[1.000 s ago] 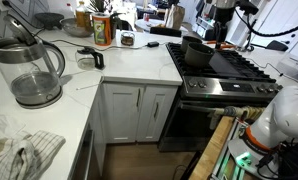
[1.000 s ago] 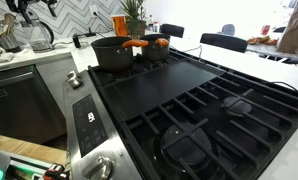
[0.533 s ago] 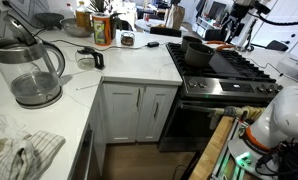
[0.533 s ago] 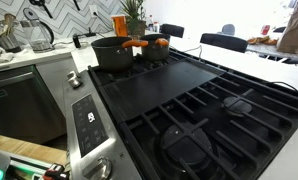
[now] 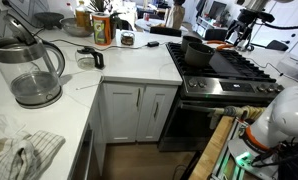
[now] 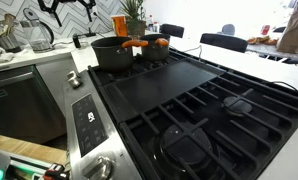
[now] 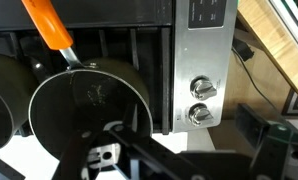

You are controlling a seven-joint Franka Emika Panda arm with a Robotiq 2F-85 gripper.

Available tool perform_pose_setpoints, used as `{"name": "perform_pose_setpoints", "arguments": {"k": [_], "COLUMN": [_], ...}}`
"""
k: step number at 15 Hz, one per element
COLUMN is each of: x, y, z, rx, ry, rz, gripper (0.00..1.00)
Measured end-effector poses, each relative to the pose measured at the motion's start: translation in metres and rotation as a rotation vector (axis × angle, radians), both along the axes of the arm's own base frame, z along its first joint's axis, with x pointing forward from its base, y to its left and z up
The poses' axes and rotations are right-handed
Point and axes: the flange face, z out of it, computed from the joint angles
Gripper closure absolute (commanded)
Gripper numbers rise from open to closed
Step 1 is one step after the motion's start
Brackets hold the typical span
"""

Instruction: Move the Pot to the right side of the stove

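Note:
The Pot point(image 5: 196, 52), wide and dark with straight sides, stands on the stove point(image 5: 234, 72) at its end near the counter. It also shows in an exterior view point(image 6: 114, 52). A smaller pot with an orange handle point(image 6: 155, 43) sits right behind it. My gripper point(image 5: 241, 32) hangs high above the stove, apart from the Pot, open and empty; it also shows at the top of an exterior view point(image 6: 69, 9). The wrist view looks down on the Pot point(image 7: 84, 105), with the gripper point(image 7: 184, 140) over the stove's front edge.
Stove knobs point(image 7: 200, 100) line the steel front. A black griddle plate point(image 6: 164, 85) and grates cover the cooktop. A glass kettle point(image 5: 31, 68) and a cloth point(image 5: 19, 155) lie on the white counter. Bottles stand at the counter's back point(image 5: 94, 20).
My gripper has moved sideways, toward the Pot and along the stove. The Pot and the smaller pot have not moved.

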Motion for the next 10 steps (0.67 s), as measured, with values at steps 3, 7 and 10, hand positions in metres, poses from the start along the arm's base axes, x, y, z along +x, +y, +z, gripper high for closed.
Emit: {"name": "perform_pose_setpoints", "arguments": {"k": [3,7,10], "x": [0.0033,0.0034,0.0068], "y": [0.0007,0.0011,-0.0028], "z": [0.0,0.0007,0.0071], "rx": [0.0,-0.001,0.011], "ry": [0.003,0.003,-0.018], "rz": [0.001,0.0,-0.009], "gripper": [0.0,0.0,0.0]}}
